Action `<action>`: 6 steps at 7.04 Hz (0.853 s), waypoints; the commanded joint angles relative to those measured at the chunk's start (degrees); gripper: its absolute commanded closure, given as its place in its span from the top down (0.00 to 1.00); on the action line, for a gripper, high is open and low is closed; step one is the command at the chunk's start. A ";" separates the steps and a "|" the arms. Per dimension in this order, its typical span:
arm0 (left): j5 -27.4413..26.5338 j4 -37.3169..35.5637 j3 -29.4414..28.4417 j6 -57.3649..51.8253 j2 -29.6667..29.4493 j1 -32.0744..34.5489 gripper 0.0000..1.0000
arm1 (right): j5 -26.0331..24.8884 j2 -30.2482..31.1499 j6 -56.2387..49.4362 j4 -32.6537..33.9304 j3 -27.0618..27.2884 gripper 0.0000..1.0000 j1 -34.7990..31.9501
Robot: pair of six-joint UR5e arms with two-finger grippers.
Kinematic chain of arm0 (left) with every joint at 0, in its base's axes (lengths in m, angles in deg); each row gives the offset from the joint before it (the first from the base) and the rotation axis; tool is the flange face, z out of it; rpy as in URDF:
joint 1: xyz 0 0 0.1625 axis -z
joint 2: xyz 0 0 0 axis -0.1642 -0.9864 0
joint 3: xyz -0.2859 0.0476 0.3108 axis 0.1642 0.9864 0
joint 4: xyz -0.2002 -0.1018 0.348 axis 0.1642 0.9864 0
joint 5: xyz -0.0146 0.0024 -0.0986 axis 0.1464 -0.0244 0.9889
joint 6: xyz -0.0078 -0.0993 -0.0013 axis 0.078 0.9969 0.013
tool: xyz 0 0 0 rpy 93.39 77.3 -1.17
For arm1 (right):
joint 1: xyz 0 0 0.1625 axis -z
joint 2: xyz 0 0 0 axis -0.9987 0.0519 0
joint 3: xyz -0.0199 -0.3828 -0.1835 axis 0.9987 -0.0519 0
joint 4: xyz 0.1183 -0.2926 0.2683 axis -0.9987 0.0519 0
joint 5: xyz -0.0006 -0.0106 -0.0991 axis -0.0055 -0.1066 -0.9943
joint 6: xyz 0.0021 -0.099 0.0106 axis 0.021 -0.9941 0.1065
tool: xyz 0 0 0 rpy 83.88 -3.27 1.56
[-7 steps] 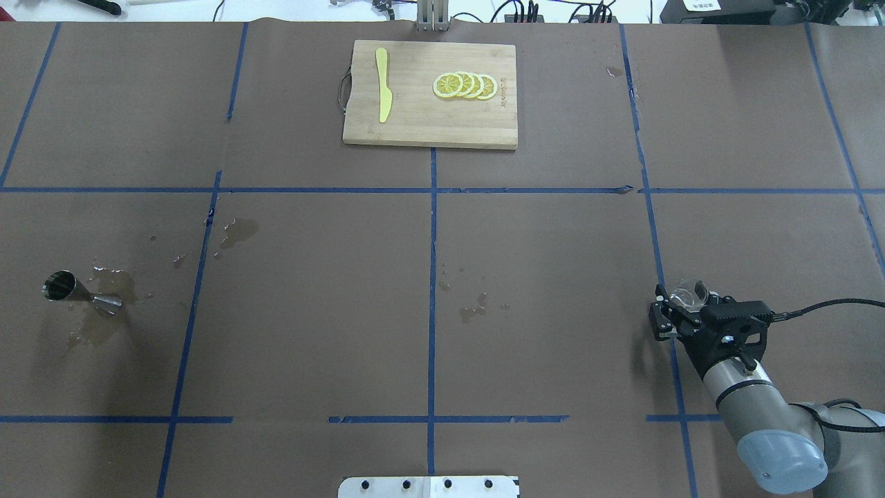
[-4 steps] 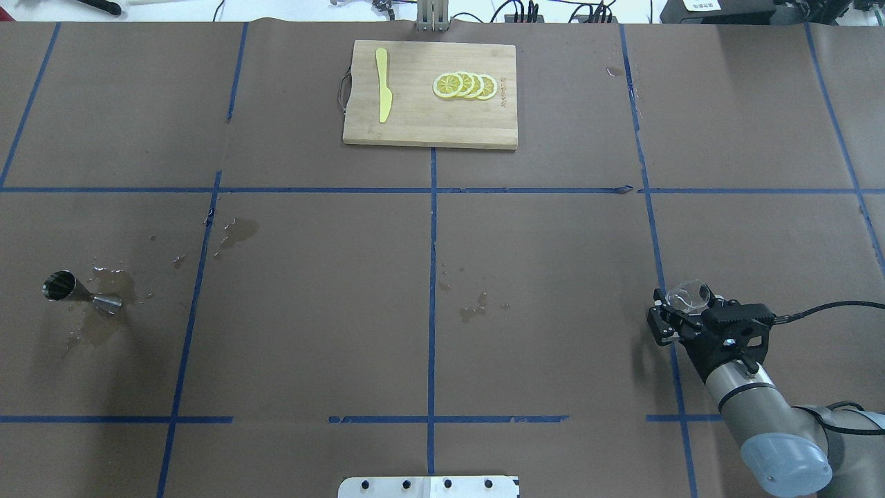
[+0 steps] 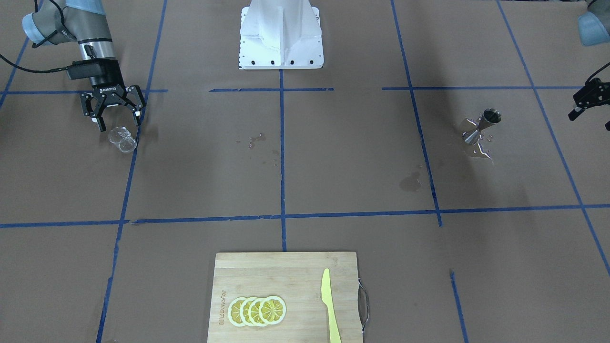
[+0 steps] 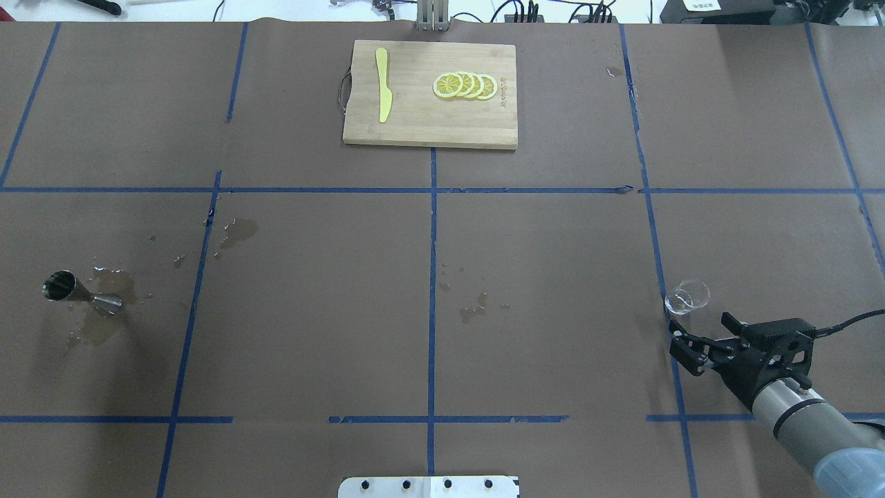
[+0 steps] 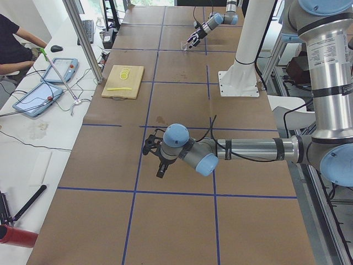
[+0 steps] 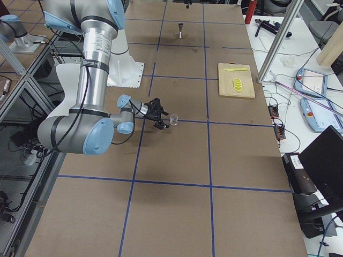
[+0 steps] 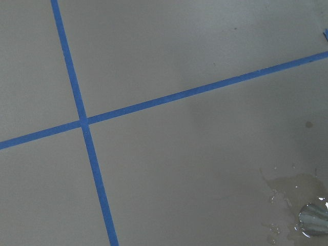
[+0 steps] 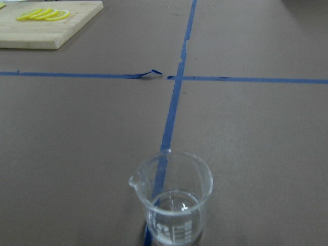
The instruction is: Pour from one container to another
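The clear glass measuring cup (image 4: 687, 296) stands upright on the brown paper at the right, on a blue tape line, free of any grip. In the right wrist view the cup (image 8: 171, 200) holds a little clear liquid, its lip pointing left. My right gripper (image 4: 682, 351) is open and sits just behind the cup, apart from it; the front view shows the same gripper (image 3: 119, 123). The steel jigger (image 4: 76, 290) stands far left in a puddle. My left gripper (image 3: 586, 105) hovers beyond the jigger (image 3: 481, 125), open and holding nothing.
A wooden cutting board (image 4: 429, 124) at the far middle carries lemon slices (image 4: 464, 86) and a yellow knife (image 4: 382, 93). Wet patches (image 4: 473, 308) mark the paper near the centre, and more wet patches (image 4: 235, 232) lie at the left. The robot base (image 3: 281, 38) is at the near edge.
My right gripper, which was around the glass cup, has let it go and drawn back toward the robot. The cup stays standing where it was. The jigger has not moved.
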 commanded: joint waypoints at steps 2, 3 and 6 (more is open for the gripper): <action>-0.43 0.44 0.21 -0.33 1.64 0.38 1.00 | 22.43 11.46 -0.61 0.40 8.65 0.99 -3.06; -0.79 0.53 -0.23 -0.94 2.35 0.38 1.00 | 37.92 11.56 -2.01 0.50 8.48 0.99 -12.92; 0.08 -0.17 -0.93 -1.12 2.62 0.38 1.00 | 72.52 8.60 -30.72 9.22 4.90 0.99 -49.18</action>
